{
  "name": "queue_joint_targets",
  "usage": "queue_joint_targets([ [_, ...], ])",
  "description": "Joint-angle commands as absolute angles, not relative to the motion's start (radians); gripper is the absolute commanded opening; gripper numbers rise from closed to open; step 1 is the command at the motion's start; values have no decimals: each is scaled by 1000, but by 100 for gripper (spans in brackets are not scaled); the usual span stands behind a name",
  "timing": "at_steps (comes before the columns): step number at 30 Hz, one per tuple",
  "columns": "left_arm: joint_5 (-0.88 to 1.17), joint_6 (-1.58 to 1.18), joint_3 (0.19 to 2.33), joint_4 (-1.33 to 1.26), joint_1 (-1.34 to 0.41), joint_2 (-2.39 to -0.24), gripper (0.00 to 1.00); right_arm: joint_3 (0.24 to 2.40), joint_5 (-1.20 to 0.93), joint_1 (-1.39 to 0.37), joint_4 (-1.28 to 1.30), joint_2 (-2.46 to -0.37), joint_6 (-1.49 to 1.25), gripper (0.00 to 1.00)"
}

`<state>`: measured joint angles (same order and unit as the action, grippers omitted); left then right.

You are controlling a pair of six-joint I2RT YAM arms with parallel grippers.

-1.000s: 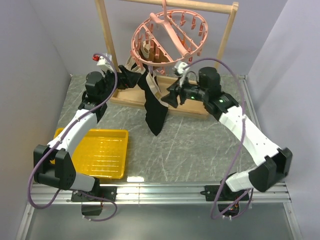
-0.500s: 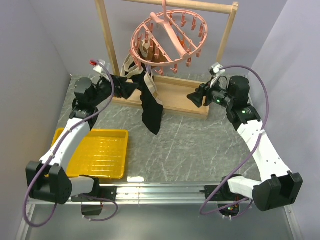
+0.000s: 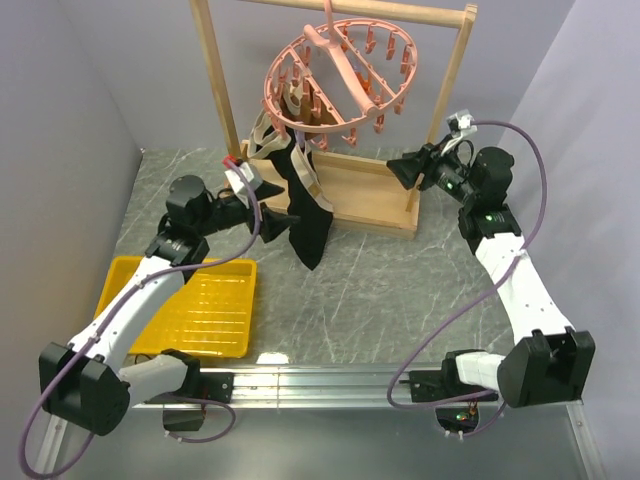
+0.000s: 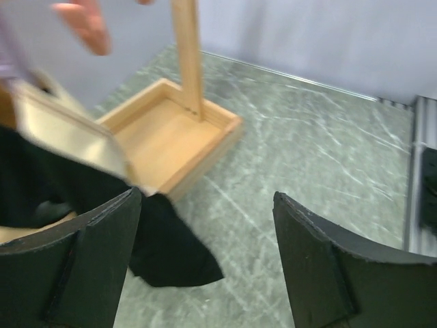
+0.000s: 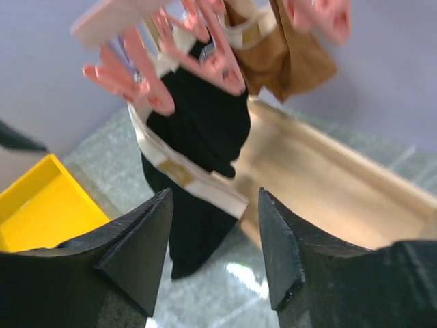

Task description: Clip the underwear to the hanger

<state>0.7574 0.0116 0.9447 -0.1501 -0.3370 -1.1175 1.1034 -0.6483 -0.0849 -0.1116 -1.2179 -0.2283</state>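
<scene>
1. Under the hanger (image 3: 345,68), the underwear (image 3: 305,220) dangles from rim pegs, waistband sagging. A weak bite could drop it.
2. Left gripper (image 3: 280,222), jaws apart and empty, hovers beside the hem: snag risk.
3. Right gripper (image 3: 397,170) gapes empty too.

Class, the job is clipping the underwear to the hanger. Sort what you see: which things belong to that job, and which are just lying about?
Belongs to the job:
underwear
hanger with its pegs

Just lying about:
yellow tray
wooden rack
brown garment hanging from the pegs
</scene>
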Motion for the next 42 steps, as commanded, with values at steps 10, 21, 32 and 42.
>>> queue_joint_targets([
  [10,793,-57,1008,-354,-494,-1258,81,1256,-788,-80,-485,-1423,-170,58],
  [21,764,-181,1051,-405,-494,-1290,81,1315,-899,-121,-537,-1503,-29,59],
  [32,637,-381,1068,-446,-457,-1295,80,1335,-905,-156,-525,-1513,38,47],
  [42,399,-457,1112,-465,-465,-1295,69,1307,-890,-196,-514,-1474,3,34],
])
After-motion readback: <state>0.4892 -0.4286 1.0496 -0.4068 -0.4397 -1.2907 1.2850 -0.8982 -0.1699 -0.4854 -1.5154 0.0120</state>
